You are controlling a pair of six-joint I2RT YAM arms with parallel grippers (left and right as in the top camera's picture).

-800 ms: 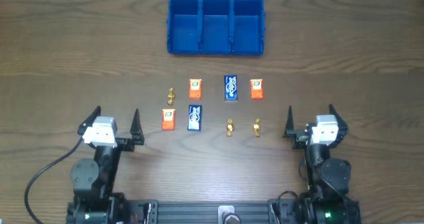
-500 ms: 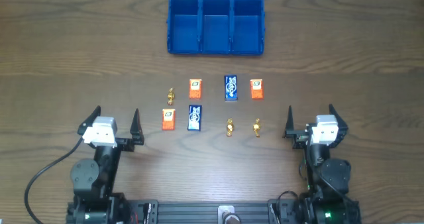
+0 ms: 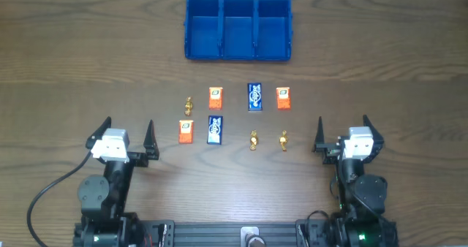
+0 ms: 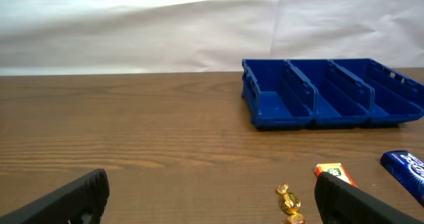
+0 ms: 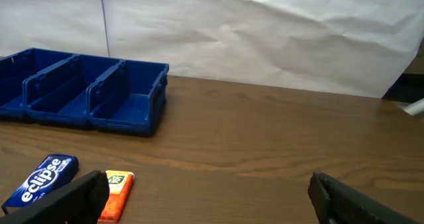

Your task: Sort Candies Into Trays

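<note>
**Top view.** Blue tray [image 3: 238,55] with three bins, nothing in them. All the candies lie on the table [image 3: 380,64] on the arms' side of the tray, well apart from it.
- Orange packs [image 3: 215,97] [image 3: 283,97] [image 3: 186,131]
- Blue packs [image 3: 254,97] [image 3: 214,129]
- Gold sweets [image 3: 189,104] [image 3: 254,140] [image 3: 283,139]

Left tool [image 3: 129,123] and right tool [image 3: 343,123] both sit about level with the candy row farther from the tray. Both are spread wide and hold nothing.

**Left wrist view.** One gold sweet lies nearest, with an orange pack and a blue pack beyond it toward the tray. The sweet looks tiny, light and foil-wrapped, with twisted ends. It will likely skid or roll if nudged. Best pinched across the round middle, not by the twists.

**Right wrist view.** A blue pack and an orange pack lie flat, short of the tray's end bin. Both look light, stiff and box-like, with a slick wrap. Take them across the narrow width, fingers down on the long edges, with gentle pressure so they do not squirt out.
</note>
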